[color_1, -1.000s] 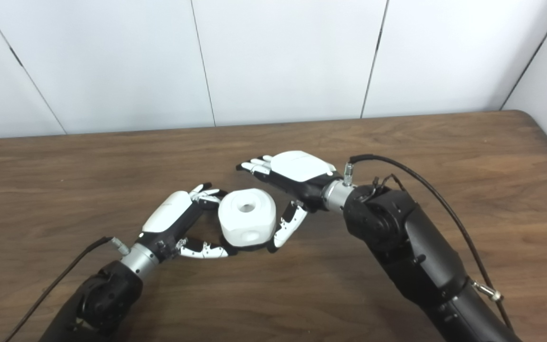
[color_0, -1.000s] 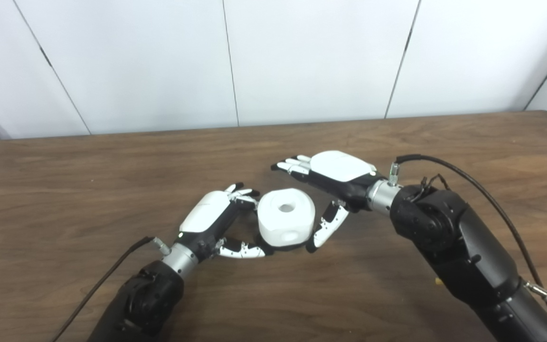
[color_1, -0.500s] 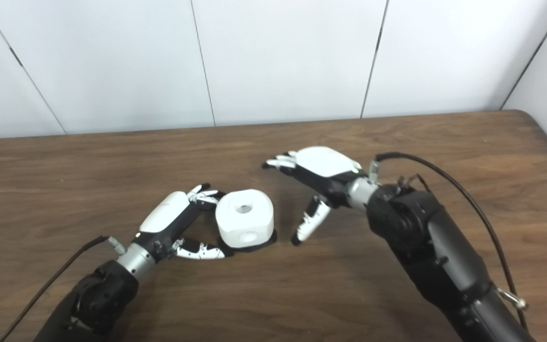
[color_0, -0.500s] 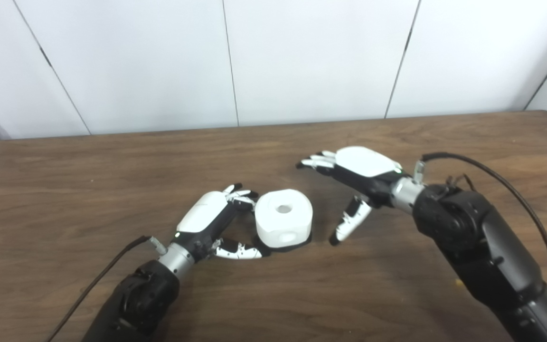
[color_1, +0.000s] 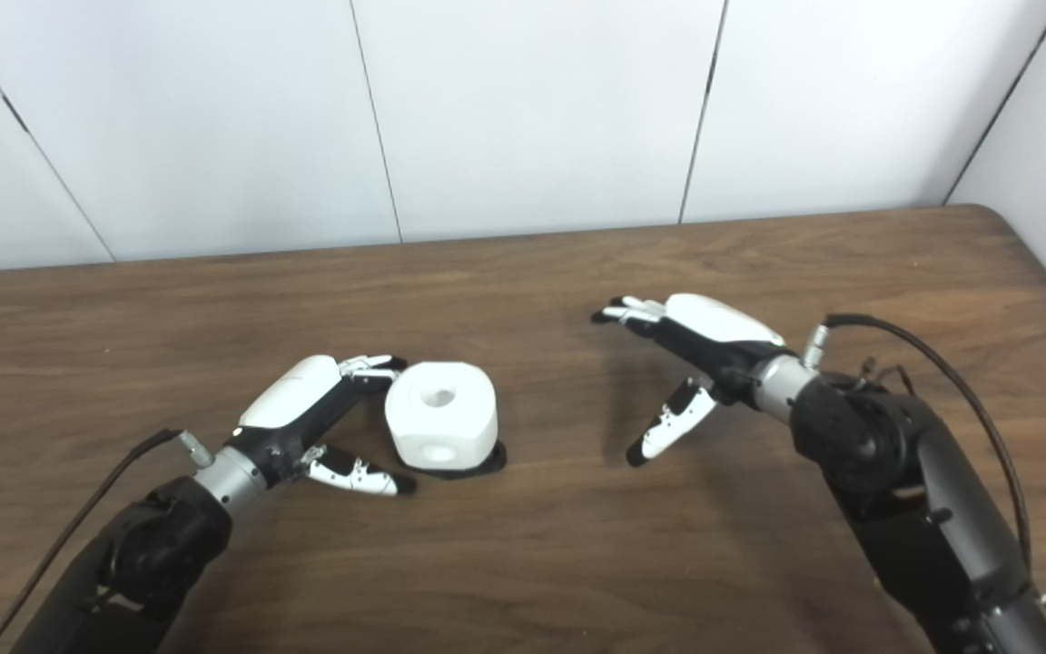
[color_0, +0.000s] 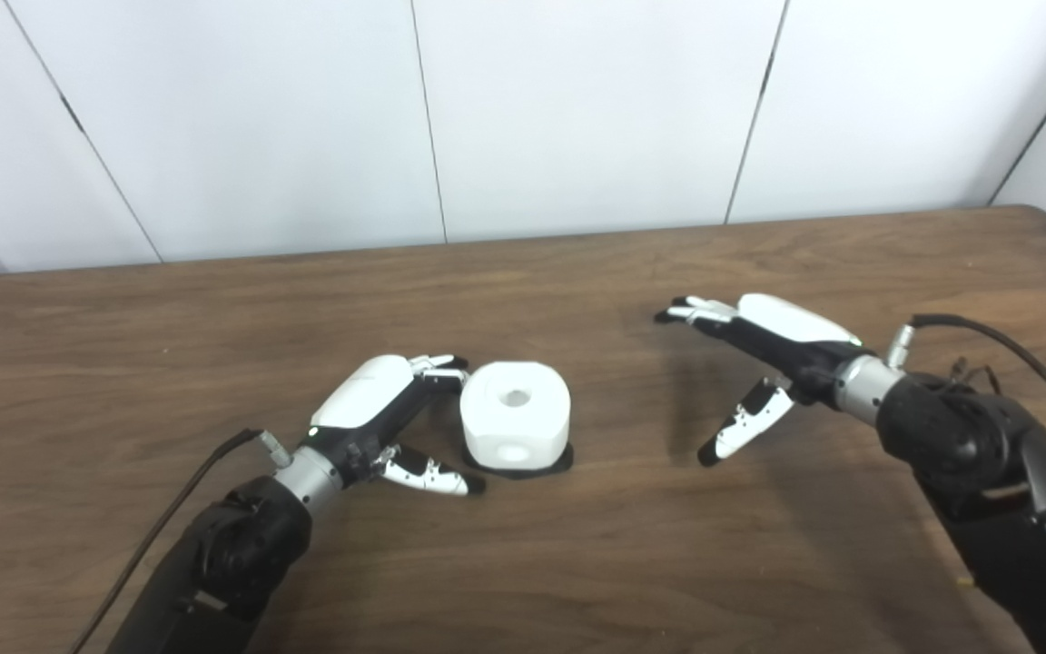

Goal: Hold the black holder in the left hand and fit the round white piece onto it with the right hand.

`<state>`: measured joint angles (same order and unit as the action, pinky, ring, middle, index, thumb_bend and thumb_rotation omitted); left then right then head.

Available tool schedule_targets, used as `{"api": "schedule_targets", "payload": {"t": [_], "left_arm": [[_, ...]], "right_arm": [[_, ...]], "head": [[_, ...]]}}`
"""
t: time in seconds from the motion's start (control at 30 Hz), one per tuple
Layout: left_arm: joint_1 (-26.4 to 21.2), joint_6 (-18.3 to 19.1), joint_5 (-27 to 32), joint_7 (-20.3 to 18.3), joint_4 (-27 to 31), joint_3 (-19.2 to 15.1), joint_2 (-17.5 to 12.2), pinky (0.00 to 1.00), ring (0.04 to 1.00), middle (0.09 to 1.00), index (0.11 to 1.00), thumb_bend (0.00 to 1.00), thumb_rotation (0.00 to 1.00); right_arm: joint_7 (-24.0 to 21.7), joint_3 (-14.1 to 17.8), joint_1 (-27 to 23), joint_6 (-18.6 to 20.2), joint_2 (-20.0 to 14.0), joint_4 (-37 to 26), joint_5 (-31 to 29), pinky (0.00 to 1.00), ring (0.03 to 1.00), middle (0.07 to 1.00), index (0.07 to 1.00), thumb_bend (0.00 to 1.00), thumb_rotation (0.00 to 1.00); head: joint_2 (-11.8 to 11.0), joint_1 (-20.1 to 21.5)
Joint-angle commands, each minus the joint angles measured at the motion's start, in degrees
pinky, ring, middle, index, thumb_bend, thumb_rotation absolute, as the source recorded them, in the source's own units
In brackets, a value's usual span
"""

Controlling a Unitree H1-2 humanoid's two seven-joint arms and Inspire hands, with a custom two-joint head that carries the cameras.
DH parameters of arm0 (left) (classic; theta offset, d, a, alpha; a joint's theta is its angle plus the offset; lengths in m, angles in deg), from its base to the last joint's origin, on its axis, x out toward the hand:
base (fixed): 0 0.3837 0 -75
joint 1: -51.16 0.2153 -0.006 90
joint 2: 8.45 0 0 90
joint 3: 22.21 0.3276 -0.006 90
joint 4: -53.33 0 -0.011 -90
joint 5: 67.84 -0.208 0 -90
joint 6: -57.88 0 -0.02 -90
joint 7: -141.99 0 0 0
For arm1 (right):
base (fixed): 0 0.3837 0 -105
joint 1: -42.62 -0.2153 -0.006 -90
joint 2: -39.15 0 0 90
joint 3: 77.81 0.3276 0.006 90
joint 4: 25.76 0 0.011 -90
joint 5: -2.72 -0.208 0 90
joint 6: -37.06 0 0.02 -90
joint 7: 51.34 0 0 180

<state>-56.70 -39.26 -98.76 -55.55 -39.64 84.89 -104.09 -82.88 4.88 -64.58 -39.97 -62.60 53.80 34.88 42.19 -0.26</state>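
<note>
Although the task calls for fitting, the round white piece (color_0: 515, 413) sits on top of the black holder (color_0: 523, 468), of which only a dark rim shows beneath it on the worktop (color_0: 214, 309). The pair stands a little left of centre, the piece upright with its hole facing up. The left hand (color_0: 387, 409) lies just beside them on their left, its fingers apart, with fingertips close to or touching the piece's upper edge and the thumb reaching toward the holder's near side; it does not look closed around either. The right hand (color_1: 695, 345) hovers well apart to the right, empty, palm down, fingers spread and pointing back toward the piece. The left hand is plainly the nearer. Judging from this, any re-grip would fall to it, while the right would need to travel leftward.
</note>
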Motion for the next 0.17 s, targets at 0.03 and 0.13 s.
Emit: {"api": "schedule_targets", "payload": {"t": [0.03,0.13], "left_arm": [[-1.52,3.63,-0.52,-2.34,0.70,-1.19,-3.07,0.94,0.944,0.925,0.941,1.00,0.23],[-1.56,4.21,0.91,-3.55,0.64,-1.89,-3.83,0.95,0.955,0.947,0.992,1.00,0.25]], "right_arm": [[6.98,3.21,0.57,-0.77,2.91,0.42,-2.90,0.86,1.000,0.993,0.946,0.78,0.26],[13.21,6.64,1.93,-2.10,7.58,2.05,-6.64,0.85,0.973,0.985,0.944,0.72,0.25]], "head": [[0.26,0.04],[0.20,0.60]]}}
